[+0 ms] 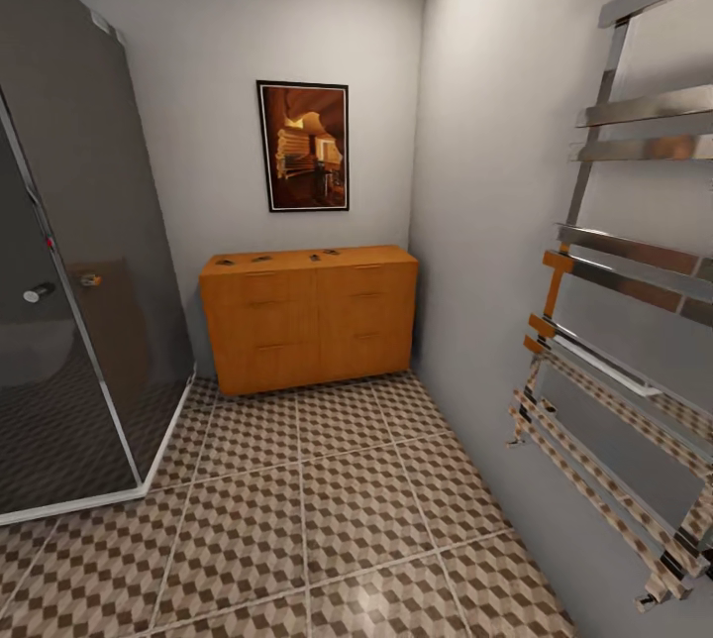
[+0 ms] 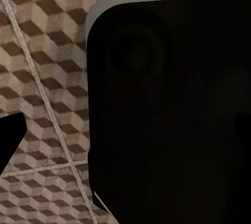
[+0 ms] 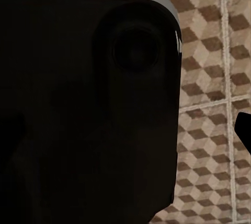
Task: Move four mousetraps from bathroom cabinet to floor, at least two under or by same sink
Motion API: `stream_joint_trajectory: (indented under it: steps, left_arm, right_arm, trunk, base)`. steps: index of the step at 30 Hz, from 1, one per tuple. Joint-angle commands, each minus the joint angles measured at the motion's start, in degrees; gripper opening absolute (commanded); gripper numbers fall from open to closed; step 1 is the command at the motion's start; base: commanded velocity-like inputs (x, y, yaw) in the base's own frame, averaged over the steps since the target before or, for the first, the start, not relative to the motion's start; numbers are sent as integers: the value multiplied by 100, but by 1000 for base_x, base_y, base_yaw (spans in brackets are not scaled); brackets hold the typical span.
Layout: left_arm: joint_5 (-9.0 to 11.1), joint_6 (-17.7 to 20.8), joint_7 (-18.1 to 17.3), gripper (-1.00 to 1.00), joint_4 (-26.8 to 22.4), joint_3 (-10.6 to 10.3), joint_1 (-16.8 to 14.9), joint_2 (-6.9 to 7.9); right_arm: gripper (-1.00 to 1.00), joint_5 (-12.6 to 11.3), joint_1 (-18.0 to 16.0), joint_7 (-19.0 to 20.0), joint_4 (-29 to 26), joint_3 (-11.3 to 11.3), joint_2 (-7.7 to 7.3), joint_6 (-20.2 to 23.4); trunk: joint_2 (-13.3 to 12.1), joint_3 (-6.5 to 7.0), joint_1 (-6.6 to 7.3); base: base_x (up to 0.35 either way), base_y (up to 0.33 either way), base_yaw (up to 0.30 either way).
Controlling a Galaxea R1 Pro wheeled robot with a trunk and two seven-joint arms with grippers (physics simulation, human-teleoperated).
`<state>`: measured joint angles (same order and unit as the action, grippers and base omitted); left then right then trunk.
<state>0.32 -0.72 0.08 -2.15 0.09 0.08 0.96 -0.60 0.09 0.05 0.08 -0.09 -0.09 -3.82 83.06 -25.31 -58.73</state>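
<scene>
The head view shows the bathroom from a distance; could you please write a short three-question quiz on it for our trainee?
1. True or false: the mousetraps lie on top of the orange-brown cabinet.
2. What hangs on the wall above the cabinet? A) a mirror B) a framed picture C) a shelf
3. Fill in: the chrome towel rail is mounted on the ____ wall as the head view shows it.

Key:
1. True: small dark shapes sit along its top.
2. B, the framed picture.
3. Right; the glass shower cubicle stands at the left, on the cube-patterned bathroom floor.
</scene>
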Motion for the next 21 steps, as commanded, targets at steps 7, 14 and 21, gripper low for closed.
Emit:
stream_joint_trajectory:
  steps: [7, 14, 21]
  left_arm:
    - [3, -8, 1, 100, -4, 1, 1, 0]
    - [3, -8, 1, 100, -4, 0, 1, 0]
    - [3, -8, 1, 100, -4, 0, 1, 0]
  right_arm:
    - [100, 5, 0, -4, 1, 6, 0, 2]
    - [100, 28, 0, 0, 1, 22, -3, 3]
    - [100, 33, 0, -28, 1, 31, -1, 7]
  trunk:
    - [2, -4, 0]
    - [2, -4, 0]
    - [2, -4, 0]
  base:
    - [0, 0, -9]
    - [0, 0, 0]
    - [0, 0, 0]
